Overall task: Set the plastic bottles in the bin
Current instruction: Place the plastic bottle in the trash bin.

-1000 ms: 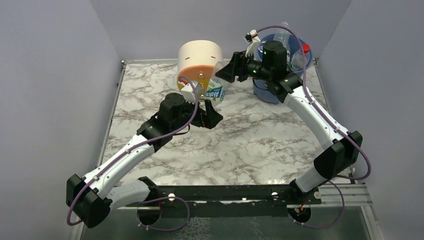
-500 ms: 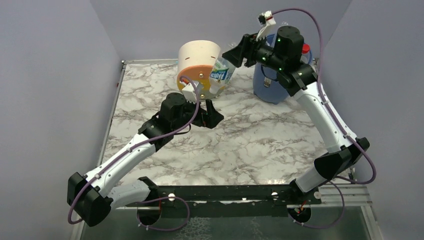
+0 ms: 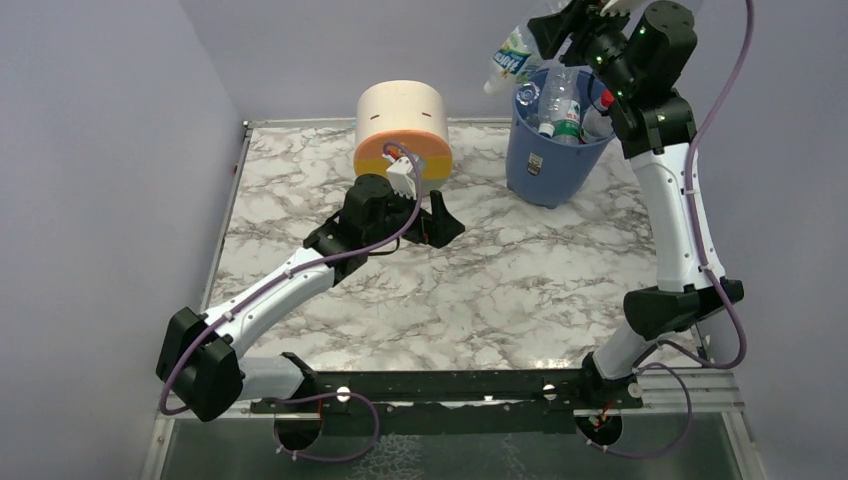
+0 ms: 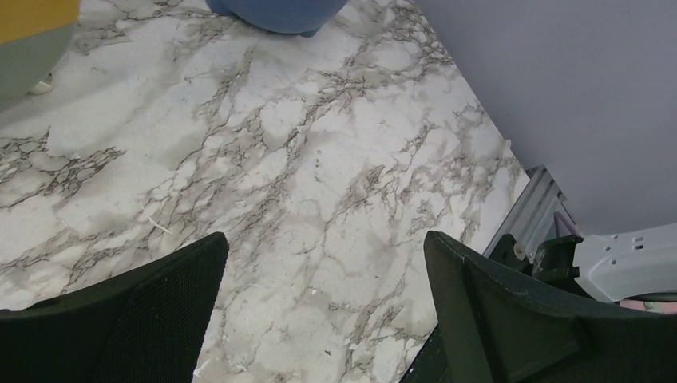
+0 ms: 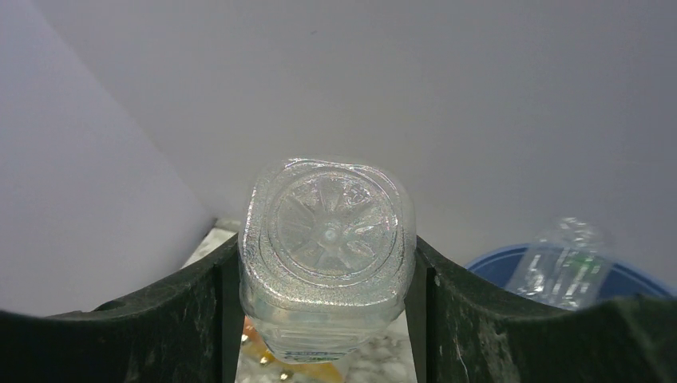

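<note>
1. The right claw (image 3: 553,22) is clamped on a clear bottle (image 3: 512,55) with a blue-and-white label. Its jaws press the bottle's two sides near the base, as the right wrist view shows.
2. The clear bottle hangs high at the far right, tilted with its cap pointing down and to the left. It sits just above and left of the bin's rim, raised high enough to pass over the rim rather than strike it.
3. The bin (image 3: 553,165) stands on the table (image 3: 500,270) at the far right. Several bottles (image 3: 560,105) stand packed inside it, and their tops poke above the rim.
4. I judge the drop is not quite ready. The clear bottle needs to travel a little to the right to be over the opening, and the crowded bin could make it bounce out.
5. The left claw (image 4: 327,311) is spread wide and holds nothing. It hovers well above bare marble, near the cream-and-orange drawer unit (image 3: 402,125) and out of the right arm's way.
6. No loose bottle shows on the table, though one could be hidden behind the drawer unit.
</note>
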`<state>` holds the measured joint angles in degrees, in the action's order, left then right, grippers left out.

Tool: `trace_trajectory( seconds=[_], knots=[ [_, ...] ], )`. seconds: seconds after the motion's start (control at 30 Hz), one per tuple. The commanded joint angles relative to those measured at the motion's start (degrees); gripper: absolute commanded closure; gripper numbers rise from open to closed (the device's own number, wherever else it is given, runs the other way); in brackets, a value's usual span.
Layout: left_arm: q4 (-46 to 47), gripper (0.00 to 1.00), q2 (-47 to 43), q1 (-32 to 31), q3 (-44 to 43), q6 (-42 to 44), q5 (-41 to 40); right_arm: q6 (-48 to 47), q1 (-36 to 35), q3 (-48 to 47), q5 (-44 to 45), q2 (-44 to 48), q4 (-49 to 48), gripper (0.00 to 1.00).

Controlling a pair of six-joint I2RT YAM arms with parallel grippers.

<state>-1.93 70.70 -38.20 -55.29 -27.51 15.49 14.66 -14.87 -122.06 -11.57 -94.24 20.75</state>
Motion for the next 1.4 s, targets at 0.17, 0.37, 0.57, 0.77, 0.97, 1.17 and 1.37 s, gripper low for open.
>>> trace_trajectory(
  seconds=[0.17, 0.37, 0.57, 0.77, 0.97, 1.17, 1.37],
  knots=[
    [6.96, 0.01, 4.61, 0.14, -2.22, -1.69, 6.27, 5.09, 9.31, -3.12, 6.49, -4.19, -7.27, 0.53],
    [7.19, 0.01, 5.38, 0.14, -2.09, -1.47, 6.61, 9.89, 12.65, 0.99, 11.48, -4.06, -14.19, 0.54],
    [9.28, 0.01, 5.66, 0.08, -0.58, -2.4, 7.31, 8.48, 13.27, 3.34, 21.28, -2.95, -18.24, 0.54],
    [9.61, 0.01, 6.24, 0.05, -0.42, -2.3, 7.87, 7.58, 13.29, 7.7, 30.55, -0.79, -19.44, 0.56],
    [8.87, 0.01, 6.36, 0.05, -0.39, -1.61, 8.26, 1.64, 13.25, 8.03, 37.56, -0.12, -21.29, 0.56],
    [8.8, 0.01, 7.14, 0.06, -0.82, -1.21, 9.13, -2.17, 13.25, 10.51, 39.6, 1.81, -25.21, 0.56],
    [8.86, 0.01, 7.16, 0.07, -0.77, -0.86, 9.42, -4.32, 13.29, 5.86, 43.46, -1.75, -19.54, 0.56]
  ],
)
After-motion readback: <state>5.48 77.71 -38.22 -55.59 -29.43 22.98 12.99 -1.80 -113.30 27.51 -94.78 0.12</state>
